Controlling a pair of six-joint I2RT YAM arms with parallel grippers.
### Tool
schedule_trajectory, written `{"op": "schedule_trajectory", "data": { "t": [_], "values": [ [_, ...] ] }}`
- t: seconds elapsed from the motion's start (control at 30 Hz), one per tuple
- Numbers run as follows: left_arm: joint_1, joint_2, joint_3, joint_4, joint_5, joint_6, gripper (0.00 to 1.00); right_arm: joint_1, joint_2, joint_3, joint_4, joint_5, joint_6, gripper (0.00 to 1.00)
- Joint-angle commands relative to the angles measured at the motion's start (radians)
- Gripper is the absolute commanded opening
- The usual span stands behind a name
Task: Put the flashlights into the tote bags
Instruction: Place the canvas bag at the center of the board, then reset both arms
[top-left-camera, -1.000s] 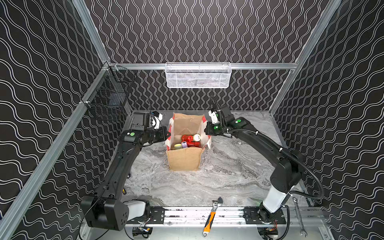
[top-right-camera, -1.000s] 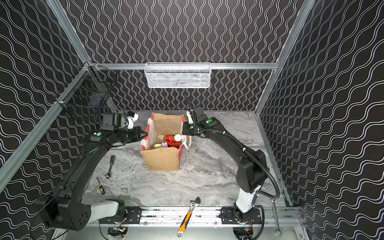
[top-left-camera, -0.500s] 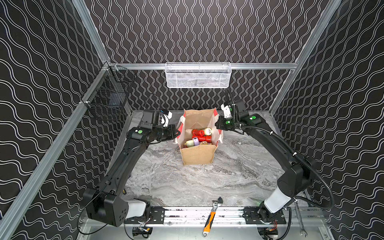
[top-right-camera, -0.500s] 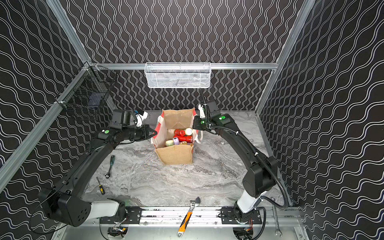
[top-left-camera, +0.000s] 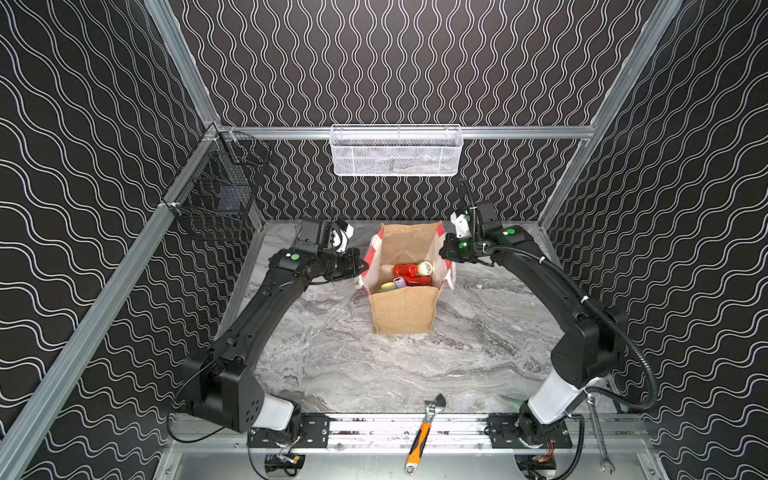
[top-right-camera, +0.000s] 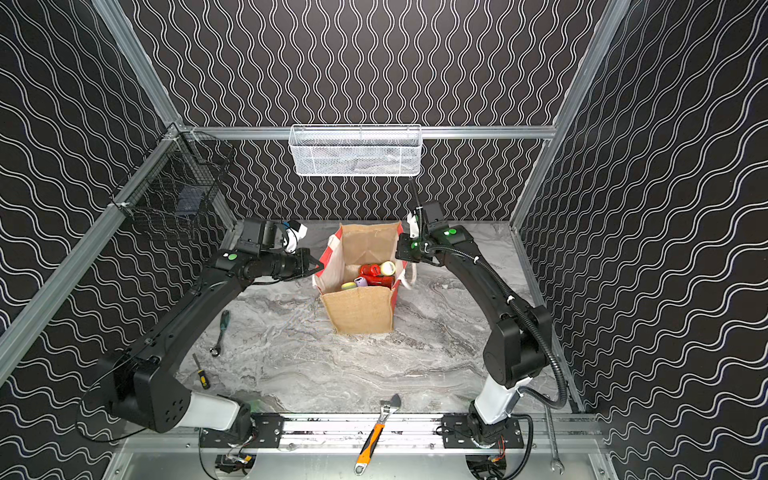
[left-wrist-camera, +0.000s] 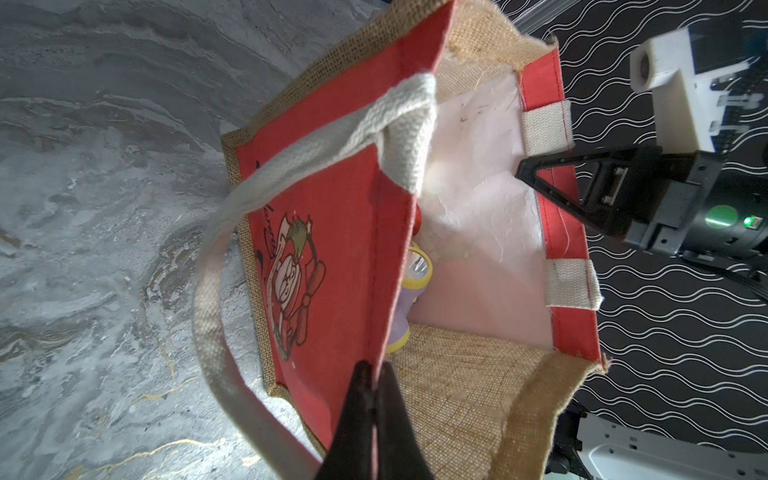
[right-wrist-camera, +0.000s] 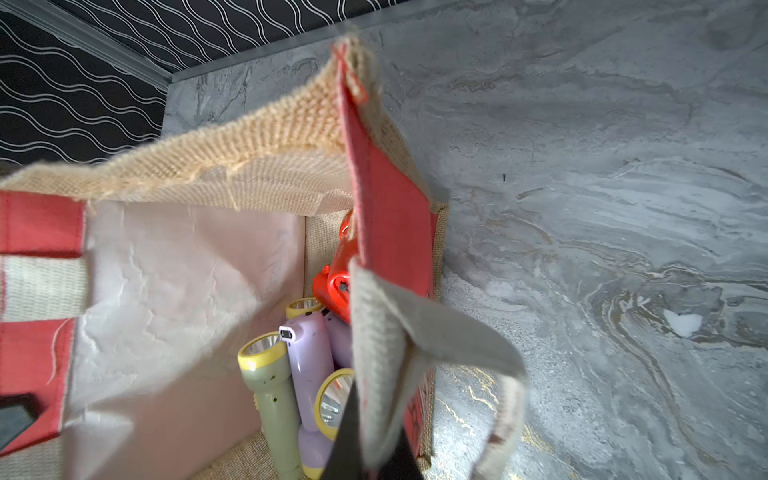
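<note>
Inside, the flashlights (right-wrist-camera: 307, 345) (red, lilac and pale green, several with yellow heads) lie heaped at the bottom of the tote bag (top-left-camera: 405, 309), lower than both sets of jaws. The bag stands upright and open between them on the marbled surface (top-left-camera: 374, 365). The left jaws are pinched shut on the red rim of one side wall; the right jaws are pinched shut on the opposite rim, right at its white handle strap (right-wrist-camera: 374, 332). Well away from either grip, an orange-handled wrench (top-left-camera: 419, 438) lies across the front rail (top-left-camera: 365, 428).
</note>
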Motion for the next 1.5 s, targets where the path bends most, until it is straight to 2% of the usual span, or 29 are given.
{"op": "schedule_trajectory", "data": {
  "t": [0.0,0.03,0.1,0.2,0.27,0.37,0.47,0.53,0.67,0.83,0.9,1.0,1.07,1.13,1.23,1.3,1.4,1.47],
  "values": [
    [-0.001,0.012,0.019,0.046,-0.011,0.02,0.0,-0.003,-0.001,-0.009,0.067,-0.017,-0.011,0.0],
    [-0.002,0.016,0.022,0.04,-0.02,0.022,0.02,-0.005,0.001,-0.011,0.065,-0.015,-0.01,0.02],
    [-0.001,0.016,0.036,0.022,-0.05,0.031,0.13,-0.005,0.002,-0.008,0.056,-0.009,-0.013,0.13],
    [-0.001,0.009,0.058,0.002,-0.112,0.05,0.33,-0.007,-0.006,-0.003,0.05,-0.001,-0.026,0.41],
    [-0.001,0.01,0.088,-0.029,-0.167,0.064,0.45,-0.007,-0.019,-0.003,0.05,0.014,-0.035,0.54],
    [0.002,0.008,0.123,-0.051,-0.269,0.102,0.5,-0.008,-0.044,0.002,0.047,0.046,-0.055,0.74],
    [0.034,0.007,0.136,-0.042,-0.379,0.13,0.52,-0.009,-0.101,-0.032,0.08,0.115,-0.073,0.87],
    [0.092,0.001,0.114,-0.006,-0.397,0.11,0.52,-0.014,-0.159,-0.089,0.137,0.173,-0.075,0.93],
    [0.22,0.002,0.041,0.126,-0.393,0.08,0.52,-0.063,-0.257,-0.193,0.215,0.259,-0.088,0.96],
    [0.324,0.073,0.058,0.157,-0.447,0.144,0.54,-0.172,-0.365,-0.367,0.345,0.304,-0.136,0.97],
    [0.337,0.075,0.018,0.21,-0.476,0.188,0.54,-0.237,-0.409,-0.463,0.428,0.316,-0.147,0.98],
    [0.343,0.048,-0.127,0.368,-0.547,0.215,0.56,-0.352,-0.477,-0.623,0.571,0.415,-0.099,0.99],
    [0.349,0.033,-0.239,0.512,-0.563,0.208,0.56,-0.426,-0.514,-0.765,0.69,0.417,-0.071,0.99],
    [0.348,0.035,-0.285,0.565,-0.576,0.235,0.58,-0.473,-0.527,-0.847,0.781,0.413,-0.061,0.99],
    [0.348,0.037,-0.343,0.608,-0.664,0.297,0.59,-0.5,-0.522,-0.954,0.903,0.511,-0.058,0.99],
    [0.348,0.028,-0.415,0.7,-0.71,0.341,0.6,-0.519,-0.513,-1.027,1.015,0.558,-0.048,0.99],
    [0.347,-0.006,-0.574,0.925,-0.724,0.392,0.6,-0.531,-0.478,-1.166,1.239,0.592,-0.072,0.99],
    [0.351,-0.024,-0.62,0.987,-0.707,0.377,0.61,-0.534,-0.456,-1.193,1.289,0.585,-0.076,0.99]
  ]
}}
